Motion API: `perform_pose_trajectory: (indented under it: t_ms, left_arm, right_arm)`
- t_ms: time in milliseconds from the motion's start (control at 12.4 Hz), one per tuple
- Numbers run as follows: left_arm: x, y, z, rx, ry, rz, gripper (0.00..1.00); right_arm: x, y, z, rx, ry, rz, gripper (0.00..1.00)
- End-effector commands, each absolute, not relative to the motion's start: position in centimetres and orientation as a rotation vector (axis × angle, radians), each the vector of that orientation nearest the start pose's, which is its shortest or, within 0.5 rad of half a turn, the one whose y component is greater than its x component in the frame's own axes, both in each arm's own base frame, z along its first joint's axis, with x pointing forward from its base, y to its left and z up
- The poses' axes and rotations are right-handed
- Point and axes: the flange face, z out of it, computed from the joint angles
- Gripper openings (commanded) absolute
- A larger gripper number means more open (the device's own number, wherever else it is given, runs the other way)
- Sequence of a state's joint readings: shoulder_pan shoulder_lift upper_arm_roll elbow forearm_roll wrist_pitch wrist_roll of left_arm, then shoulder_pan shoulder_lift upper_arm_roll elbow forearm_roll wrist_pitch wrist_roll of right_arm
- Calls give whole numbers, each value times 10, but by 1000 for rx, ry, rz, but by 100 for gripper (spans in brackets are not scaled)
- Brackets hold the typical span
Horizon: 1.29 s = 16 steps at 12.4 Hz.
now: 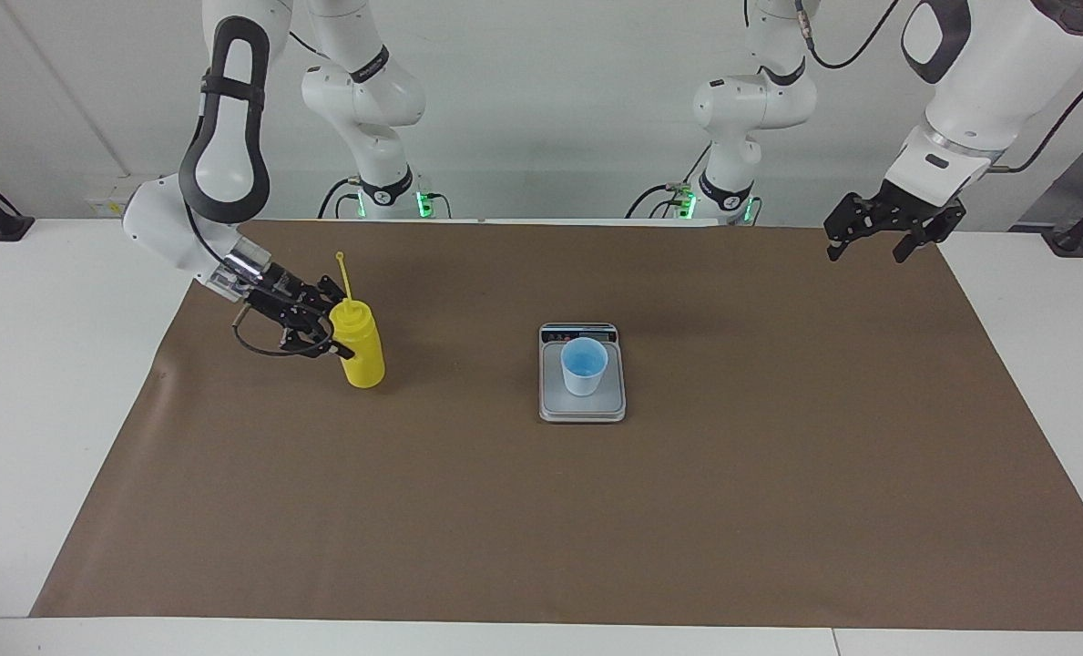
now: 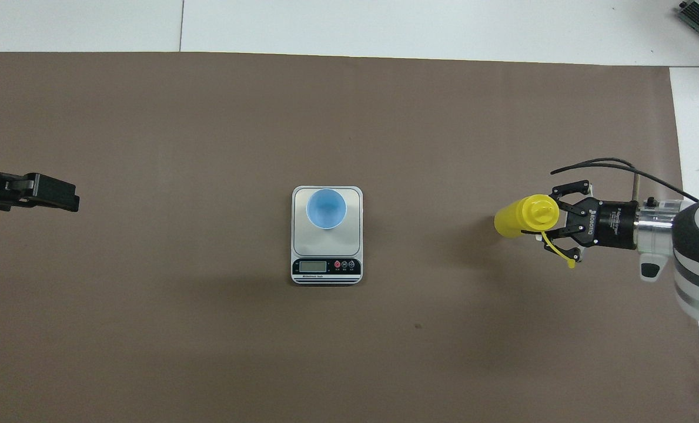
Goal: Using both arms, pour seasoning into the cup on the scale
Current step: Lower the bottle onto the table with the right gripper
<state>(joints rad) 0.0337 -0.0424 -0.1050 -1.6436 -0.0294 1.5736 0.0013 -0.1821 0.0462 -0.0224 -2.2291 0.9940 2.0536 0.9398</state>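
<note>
The yellow seasoning bottle (image 1: 364,353) stands upright toward the right arm's end of the table, its base at or just above the brown mat; it also shows in the overhead view (image 2: 515,218). Its cap strap (image 1: 344,273) sticks up. My right gripper (image 1: 339,322) is shut on the bottle's upper part from the side, also seen in the overhead view (image 2: 547,222). The light blue cup (image 1: 584,365) stands on the grey scale (image 1: 582,412) at mid table, seen from above too: cup (image 2: 325,208), scale (image 2: 325,242). My left gripper (image 1: 876,244) waits, open and empty, raised over the mat's edge at its own end (image 2: 55,200).
A brown paper mat (image 1: 596,519) covers most of the white table (image 1: 58,410). The scale's display strip (image 2: 326,267) faces the robots. Bare mat lies between the bottle and the scale.
</note>
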Motion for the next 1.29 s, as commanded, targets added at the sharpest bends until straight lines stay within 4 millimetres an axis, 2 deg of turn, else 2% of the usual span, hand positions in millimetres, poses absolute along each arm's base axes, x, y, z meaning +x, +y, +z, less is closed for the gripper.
perform_pose_trajectory:
  t_ms: [0,725,806,887,1048,1209]
  left_arm:
    - [534,-42,616,-3152,108,28,100]
    - [534,-41,616,-3152,105,28,100]
    - [534,-42,616,-3152,108,30,100]
    - [534,-42,616,-3152,108,28,100]
    - [534,-42,616,-3152,108,28,100]
    - [534,-41,616,-3152,105,28,100]
  right_arm:
    - [515,-68,347,-1510,1790,600,0]
    - [509,-60,332,-1516,1819,607,0]
    - [509,-59,331,-1509,1829,610,15]
    - [510,-58,332,-1507,1830,613,51]
    - [510,-59,332,-1506,1832,611,65]
    - [511,-59,339,-1521,1826,598,74]
